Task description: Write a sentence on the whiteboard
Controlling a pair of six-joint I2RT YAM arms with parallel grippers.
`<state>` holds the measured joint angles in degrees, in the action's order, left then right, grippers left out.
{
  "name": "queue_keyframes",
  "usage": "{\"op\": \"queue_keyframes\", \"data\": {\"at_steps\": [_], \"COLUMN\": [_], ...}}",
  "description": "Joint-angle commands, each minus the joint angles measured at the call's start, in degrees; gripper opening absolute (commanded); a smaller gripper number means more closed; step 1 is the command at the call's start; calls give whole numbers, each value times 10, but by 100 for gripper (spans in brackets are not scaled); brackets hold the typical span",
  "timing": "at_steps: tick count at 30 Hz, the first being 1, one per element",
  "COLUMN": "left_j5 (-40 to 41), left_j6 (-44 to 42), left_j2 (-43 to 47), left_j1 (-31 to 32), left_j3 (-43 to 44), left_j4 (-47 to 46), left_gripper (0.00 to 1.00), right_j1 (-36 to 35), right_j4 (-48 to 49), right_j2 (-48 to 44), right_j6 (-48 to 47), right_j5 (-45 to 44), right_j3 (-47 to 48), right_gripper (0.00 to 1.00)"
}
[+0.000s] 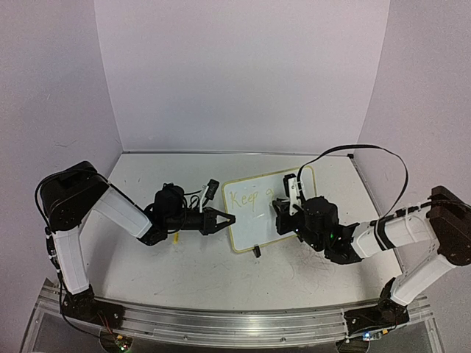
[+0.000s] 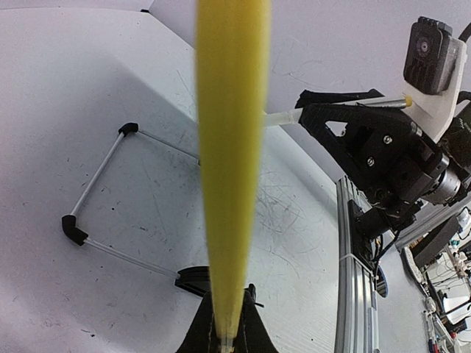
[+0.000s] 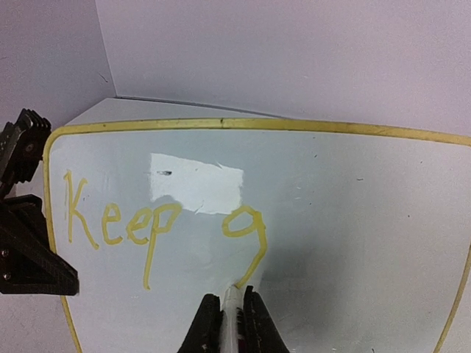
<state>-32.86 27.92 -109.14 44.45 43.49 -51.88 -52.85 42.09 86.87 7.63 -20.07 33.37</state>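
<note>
Pressed right up to the left wrist camera, the yellow-green rim (image 2: 232, 147) of the whiteboard (image 1: 257, 226) runs straight out from 6 o'clock to 12. The left gripper (image 2: 224, 327) is clamped tight on that edge, its two dark fingers closed against the rim with no gap to see.

From overhead, the whiteboard sits on the counter (image 1: 176, 272) just right of the middle. The left gripper reaches in to it from 9 o'clock and the right arm comes in from about 4 o'clock. One black clip foot (image 1: 256, 252) shows at the board's 6 o'clock edge.

The right gripper (image 3: 232, 300) is closed hard around a white marker (image 3: 233, 327), whose tip touches the board at the bottom of a letter's tail. The sentence (image 3: 121, 224) so far reads "Keep g" in pale yellow-green. "Keep" sits toward the board's 9 o'clock side and the lone "g" is near its centre. A bright patch of glare lies just above the word, toward 12 o'clock.
</note>
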Motion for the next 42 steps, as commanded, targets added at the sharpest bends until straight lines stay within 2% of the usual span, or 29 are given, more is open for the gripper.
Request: {"op": "queue_keyframes", "data": {"at_steps": [1, 8, 14, 21, 42], "left_j5": [10, 11, 9, 9, 6], "left_j6": [-12, -11, -11, -8, -9], "left_j2": [13, 10, 12, 9, 9], "left_j1": [-1, -1, -1, -1, -1], "left_j3": [7, 9, 8, 13, 11], "left_j4": [37, 37, 38, 38, 40], "left_gripper": [0, 0, 0, 0, 0], "right_j1": [-2, 6, 48, 55, 58], "right_j4": [-7, 11, 15, 18, 52], "right_j2": [17, -26, -93, -49, -20], "right_j6": [-7, -12, -20, -35, -46], "right_j5": [13, 42, 73, 75, 47], "right_j3": [36, 19, -19, 18, 32], "right_gripper": [0, 0, 0, 0, 0]}}
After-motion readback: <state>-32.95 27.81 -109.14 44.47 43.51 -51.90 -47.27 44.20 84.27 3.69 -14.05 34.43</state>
